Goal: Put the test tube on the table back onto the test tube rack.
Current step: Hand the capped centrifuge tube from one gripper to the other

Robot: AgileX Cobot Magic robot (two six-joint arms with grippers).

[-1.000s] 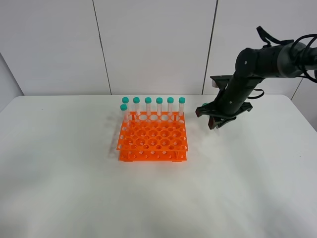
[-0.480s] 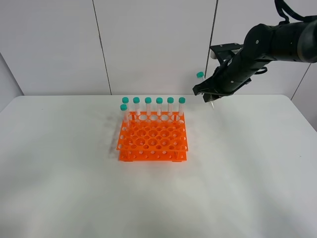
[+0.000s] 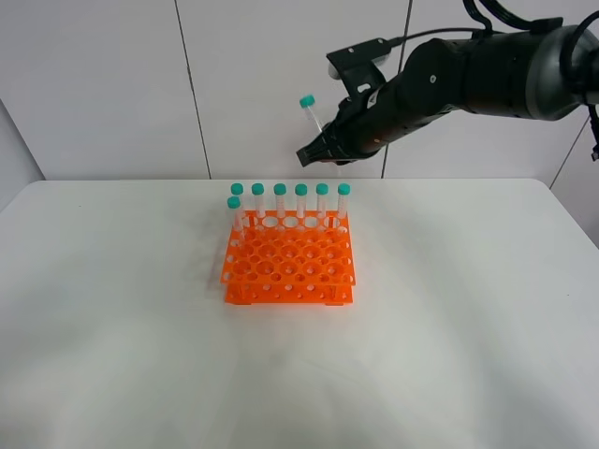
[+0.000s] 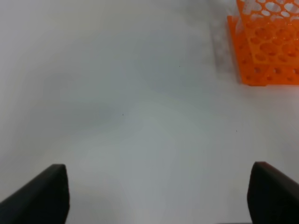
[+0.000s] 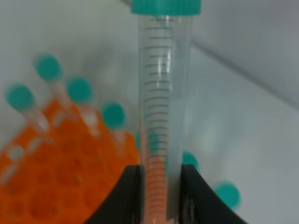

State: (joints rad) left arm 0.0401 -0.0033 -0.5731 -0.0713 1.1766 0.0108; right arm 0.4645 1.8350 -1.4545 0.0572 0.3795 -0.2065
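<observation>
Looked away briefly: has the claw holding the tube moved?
Yes. The right gripper with the test tube rose and swung left, from right of the rack to over its back row.

High overview, wrist close-ups, shared rack

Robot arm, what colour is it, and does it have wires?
The right arm is black, thick and rounded, a bit shiny. Black cables loop off it. The right pincer is black too, with two dark fingers. The left pincer also shows two black fingers. I see no markings.
</observation>
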